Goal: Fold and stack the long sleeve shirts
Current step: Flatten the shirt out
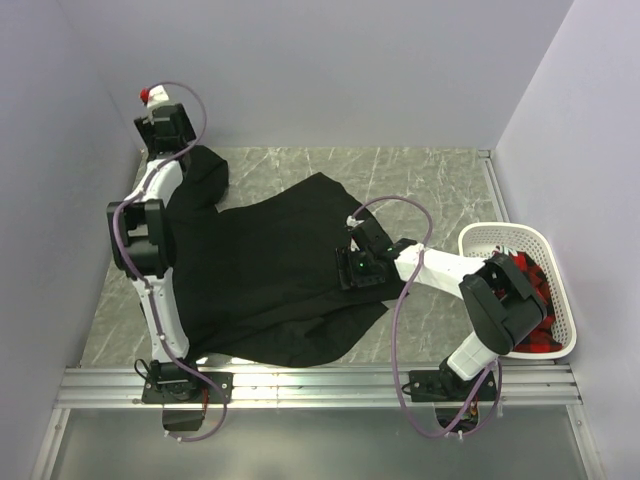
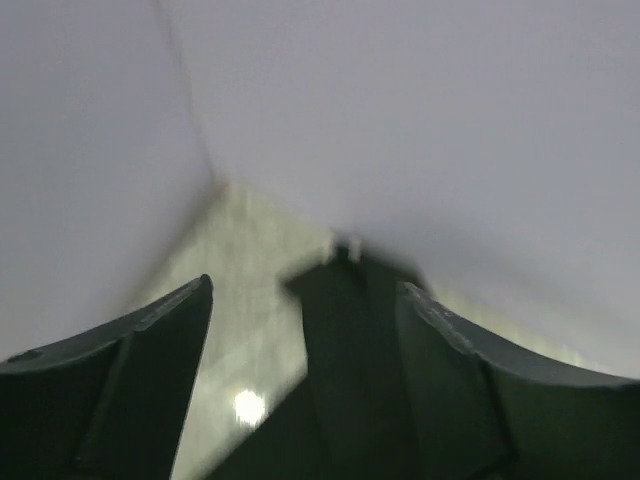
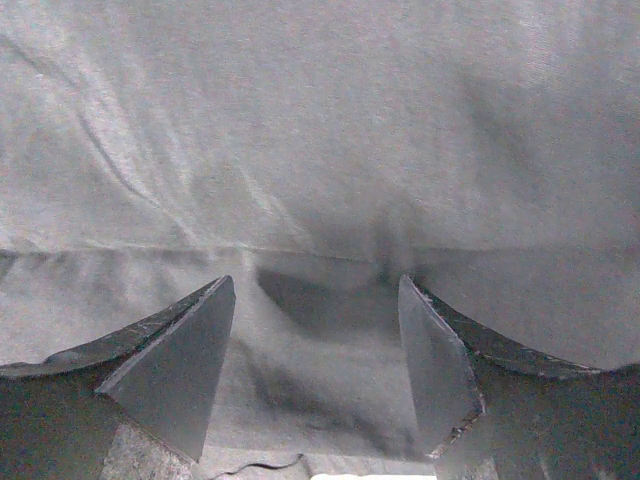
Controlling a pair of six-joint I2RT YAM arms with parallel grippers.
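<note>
Bolted to the metal rail at the near edge, two arms reach out over a grey-green, marble-patterned table. Plain pale walls close it in on the left, right and far sides.

One black long sleeve shirt lies spread across the left and middle of the table. One part runs up toward the far-left corner under the left arm, and the near edge lies close to the rail.

The left gripper is up in that far-left corner with its fingers standing well apart. Its wrist view is blurred. It shows a dark strip of the shirt lying on the table beyond the gap, with nothing pinched between the fingers.

The right gripper is over the right-hand part of the shirt, and its jaws are wide as well. Its wrist view is filled with black cloth. A hem line runs across just ahead of the fingers, and a small dip in the fabric sits between them. I cannot tell whether the tips press on the cloth or hang just above it. They are not closed on it.

One white slotted basket stands at the right edge of the table beside the right arm, holding some red items.

By count: two arms, two grippers, one shirt on the table and one basket.
</note>
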